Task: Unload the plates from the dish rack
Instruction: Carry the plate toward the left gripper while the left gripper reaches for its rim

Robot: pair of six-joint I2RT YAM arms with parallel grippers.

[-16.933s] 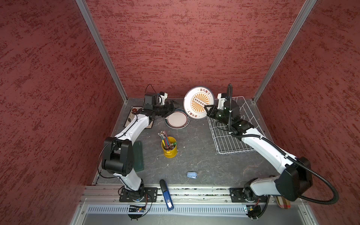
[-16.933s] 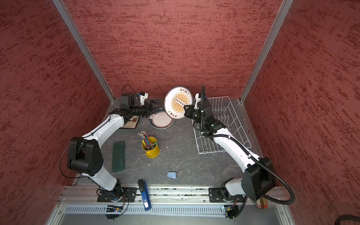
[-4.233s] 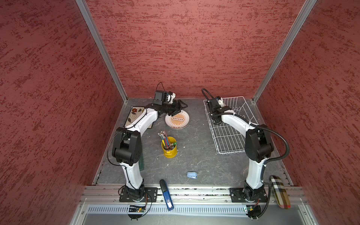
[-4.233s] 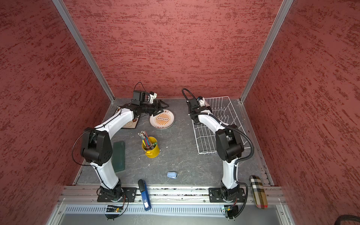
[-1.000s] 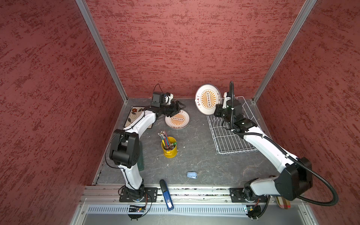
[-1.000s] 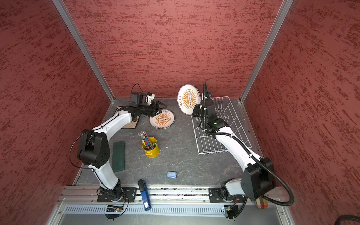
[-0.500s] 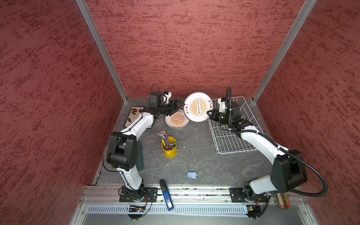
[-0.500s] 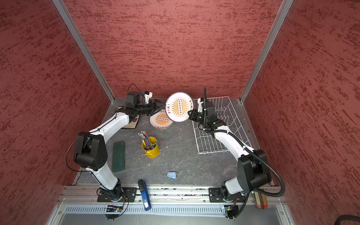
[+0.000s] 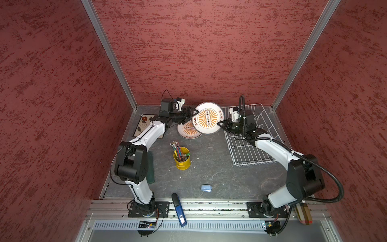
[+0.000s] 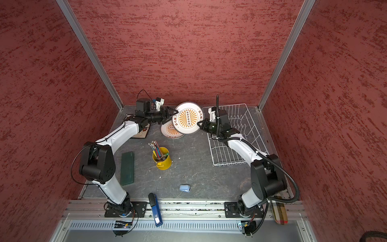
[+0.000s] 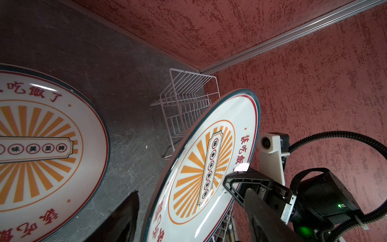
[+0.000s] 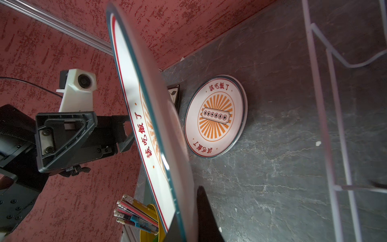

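Note:
A round sunburst plate point(image 9: 208, 118) point(image 10: 187, 118) hangs tilted above the table, and my right gripper point(image 9: 219, 123) point(image 12: 184, 226) is shut on its right rim. My left gripper point(image 9: 193, 114) point(image 11: 192, 220) is open, one finger on each side of that plate's left rim point(image 11: 205, 167), with gaps showing. A second round plate point(image 9: 188, 131) point(image 12: 215, 116) lies flat on the table below. A square flowered plate point(image 9: 143, 123) lies flat at the back left, partly under my left arm. The white wire dish rack point(image 9: 251, 146) point(image 11: 184, 104) on the right holds no plate.
A yellow pencil cup point(image 9: 181, 158) stands in front of the plates. A dark green case point(image 10: 127, 167) lies beside my left arm's base. A small pale blue object point(image 9: 206, 188) lies near the front edge, and a blue tool point(image 9: 179, 209) rests on the rail. Red walls close off the back.
My right arm has carried the plate left from over the rack's corner to above the flat plate. My left gripper now straddles its rim.

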